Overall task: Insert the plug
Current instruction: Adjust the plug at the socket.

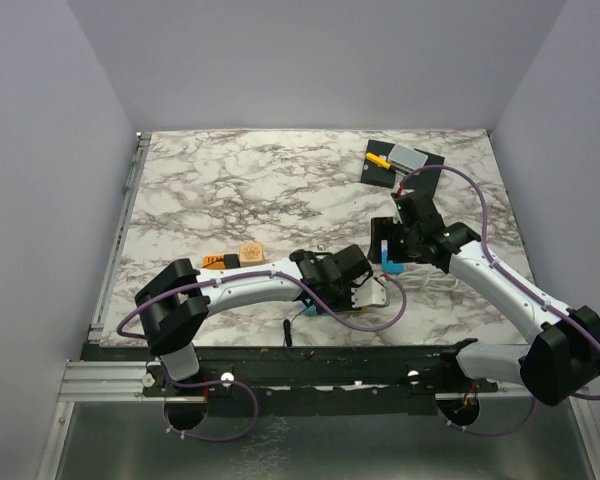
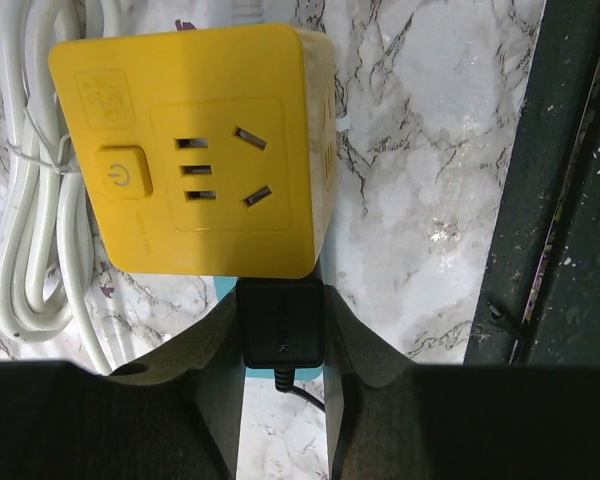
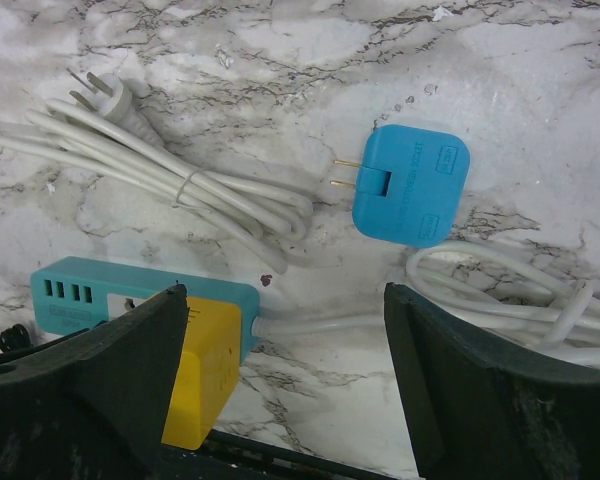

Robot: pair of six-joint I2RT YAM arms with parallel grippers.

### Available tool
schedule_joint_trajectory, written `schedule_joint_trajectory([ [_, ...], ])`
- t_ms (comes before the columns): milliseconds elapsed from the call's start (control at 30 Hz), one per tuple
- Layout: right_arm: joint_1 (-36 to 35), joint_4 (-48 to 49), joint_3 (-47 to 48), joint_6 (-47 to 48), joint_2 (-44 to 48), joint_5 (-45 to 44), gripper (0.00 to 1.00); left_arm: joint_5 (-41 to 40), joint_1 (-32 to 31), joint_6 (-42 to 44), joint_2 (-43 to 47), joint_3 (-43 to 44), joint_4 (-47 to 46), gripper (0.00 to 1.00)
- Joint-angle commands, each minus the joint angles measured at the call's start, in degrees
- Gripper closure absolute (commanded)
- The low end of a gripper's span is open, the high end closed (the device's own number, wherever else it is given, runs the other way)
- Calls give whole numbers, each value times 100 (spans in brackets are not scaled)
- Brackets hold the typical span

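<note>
1. Near the front middle of the grey-veined marble-patterned table [image 1: 240,190], the left gripper [image 2: 282,350] is clamped on a small black rectangular plug [image 2: 280,318]. One finger presses each side, and a thin black lead trails back from the plug.
2. The plug's front end meets the near side of a yellow cube-shaped power socket [image 2: 195,150]. From where I stand, I cannot tell whether its pins are in.
3. The cube's upper face shows a square power button beside a set of pin holes.
4. A teal plastic power strip [image 3: 110,290] lies against the cube, with a row of slots at its free end.
5. The right gripper [image 3: 285,310] hangs just beyond, its jaws spread wide with nothing between them.
6. Under it lie a flat blue two-pin adapter [image 3: 410,190] and, well to one side, a tied bundle of white cable [image 3: 210,190] ending in a three-pin plug.
7. At the far right corner sits a black square mat [image 1: 430,172] carrying a small yellow piece and a grey one.
8. A small orange block [image 1: 250,253] rests just beyond the left arm.
</note>
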State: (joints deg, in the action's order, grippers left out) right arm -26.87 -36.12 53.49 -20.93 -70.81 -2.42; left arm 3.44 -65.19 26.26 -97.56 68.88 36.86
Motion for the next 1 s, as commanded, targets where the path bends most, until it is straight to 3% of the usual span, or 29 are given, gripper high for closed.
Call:
schedule_joint_trajectory([
  [0,34,-78,68,1,62,50,16,318,59,458,-670,-496,921,100],
  [300,46,-115,118,35,20,4,16,561,173,675,-801,-697,1043,100],
  [967,301,-58,123,116,-2,198,17,320,372,630,-533,-1828,216,100],
])
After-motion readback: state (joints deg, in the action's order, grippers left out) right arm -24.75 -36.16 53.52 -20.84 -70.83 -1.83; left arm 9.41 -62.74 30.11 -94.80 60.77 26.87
